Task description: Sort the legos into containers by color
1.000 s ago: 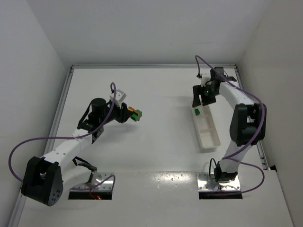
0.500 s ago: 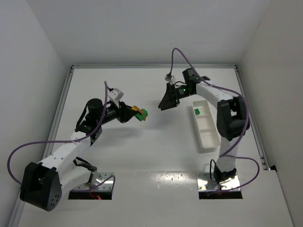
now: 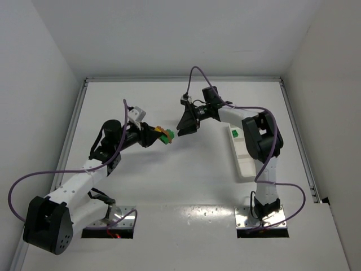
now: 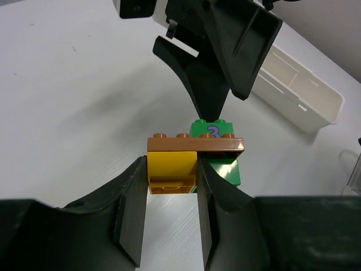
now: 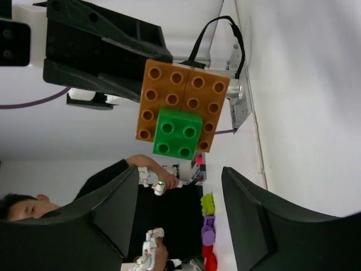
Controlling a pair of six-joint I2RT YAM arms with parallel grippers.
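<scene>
A purple "3" is being shown on the green brick (image 4: 213, 129) of the lego stack (image 4: 194, 145), which is being clamped by the outstretched left gripper (image 4: 171, 169) left of the white tray (image 3: 251, 166). The right gripper (image 5: 179, 175), fingers spread, is being pointed at it, seemingly without contact.

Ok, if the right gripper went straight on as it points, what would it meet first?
Probably the green lego on the stack in the left gripper; it sits centred between the right gripper's open jaws.

A robotics lab: a white table (image 3: 186, 180) boxed by plain white walls (image 3: 169, 34), cabled robot arms (image 3: 76, 182) bolted down.
</scene>
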